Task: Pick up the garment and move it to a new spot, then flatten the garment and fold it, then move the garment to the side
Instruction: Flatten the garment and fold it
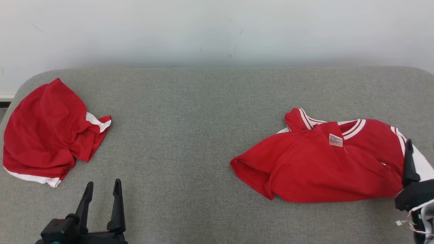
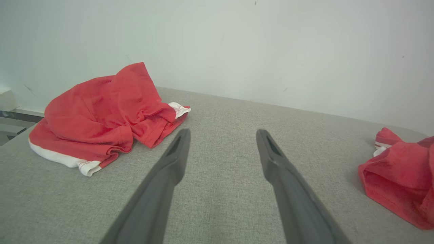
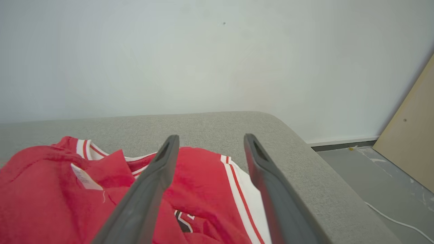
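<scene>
Left end effector [image 1: 103, 184] over grey fabric surface [image 1: 190, 135]

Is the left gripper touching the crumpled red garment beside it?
Apart. Head view: bare grey cushion shows between the left gripper and the crumpled red garment.

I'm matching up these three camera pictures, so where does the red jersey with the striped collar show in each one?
Head view: the red jersey lies right of centre on the grey surface.
Left wrist view: red jersey at the right edge, cut off by the frame.
Right wrist view: red jersey across the lower left.
Shared landmark: the white wall behind the grey surface.
</scene>
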You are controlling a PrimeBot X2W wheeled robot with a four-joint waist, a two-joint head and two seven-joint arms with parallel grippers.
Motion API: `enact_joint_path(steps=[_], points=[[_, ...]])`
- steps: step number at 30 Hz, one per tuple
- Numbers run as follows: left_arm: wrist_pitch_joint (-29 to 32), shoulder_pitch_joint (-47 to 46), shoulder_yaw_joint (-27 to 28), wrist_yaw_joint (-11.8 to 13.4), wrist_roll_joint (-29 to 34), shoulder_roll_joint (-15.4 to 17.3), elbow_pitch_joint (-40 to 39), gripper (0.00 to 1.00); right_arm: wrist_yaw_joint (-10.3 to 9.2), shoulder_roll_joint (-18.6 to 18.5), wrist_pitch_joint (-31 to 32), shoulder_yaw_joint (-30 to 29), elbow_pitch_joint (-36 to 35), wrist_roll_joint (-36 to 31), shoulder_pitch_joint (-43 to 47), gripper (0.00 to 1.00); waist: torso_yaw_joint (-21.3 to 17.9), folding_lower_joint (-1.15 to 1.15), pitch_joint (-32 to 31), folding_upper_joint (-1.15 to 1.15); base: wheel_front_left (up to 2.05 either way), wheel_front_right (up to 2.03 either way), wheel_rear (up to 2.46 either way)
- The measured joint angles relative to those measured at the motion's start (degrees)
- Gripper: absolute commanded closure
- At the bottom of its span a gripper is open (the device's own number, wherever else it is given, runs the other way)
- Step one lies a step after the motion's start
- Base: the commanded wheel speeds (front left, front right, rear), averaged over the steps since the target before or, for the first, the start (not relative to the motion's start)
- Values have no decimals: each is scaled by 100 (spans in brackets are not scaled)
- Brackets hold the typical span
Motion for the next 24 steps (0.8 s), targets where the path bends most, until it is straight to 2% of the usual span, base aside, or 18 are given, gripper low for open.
enact_joint_path(steps=[14, 18, 24], points=[[0, -2, 75, 60, 49, -3, -74, 0, 0, 1109, -38, 691, -2129, -48, 1127, 0, -60, 0, 40, 0, 0, 0, 0], [0, -2, 130, 77, 49, -4, -108, 0, 0, 1251, -40, 871, -2471, -11, 1444, 0, -85, 0, 57, 0, 0, 0, 0], [0, -9, 176, 78, 82, -4, -119, 0, 0, 1310, -40, 957, -2581, -11, 1540, 0, -170, 0, 72, 0, 0, 0, 0]])
